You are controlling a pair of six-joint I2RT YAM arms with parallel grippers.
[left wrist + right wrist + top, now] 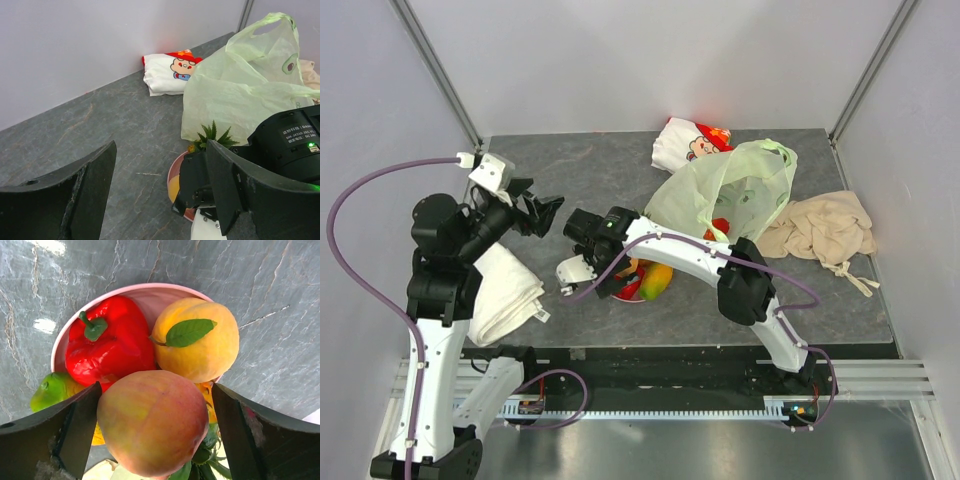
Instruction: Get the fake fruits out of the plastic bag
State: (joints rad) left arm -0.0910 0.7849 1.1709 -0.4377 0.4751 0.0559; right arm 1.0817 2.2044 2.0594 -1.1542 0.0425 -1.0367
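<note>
Fake fruits (pixel 655 280): piled on a pink plate (pixel 150 287) just below centre of the overhead frame, outside the bag and largely covered by the right arm.
Pile, close up: red pepper (pixel 112 340) upper left, yellow fruit with a green leaf (pixel 200 347) upper right, peach-coloured fruit (pixel 152 430) on top at lower centre. Green-yellow piece (pixel 52 390) at the left edge half hidden, kind unclear.
Pineapple crown (pixel 215 135): only the green tips visible in the left wrist view, the rest behind the right arm.
Plastic bag (pixel 740 185): pale green, slumped right of centre overhead, just beyond the plate. Red shape (pixel 720 227) at its lower edge too small to name; inside or beside, impossible to tell.
Right gripper (pixel 156 390): released, fingers spread either side of the peach-coloured fruit, with a narrow gap at the frame-right finger. Contact at the other not clear.
Left gripper (pixel 161 150): spread wide, nothing between the fingers, above bare table (pixel 115 125) left of the plate.
Surroundings: cartoon-printed pouch (pixel 685 145) at top centre, partly behind the bag; beige cloth (pixel 820 230) at right; white towel (pixel 505 290) at lower left, part under the left arm.
</note>
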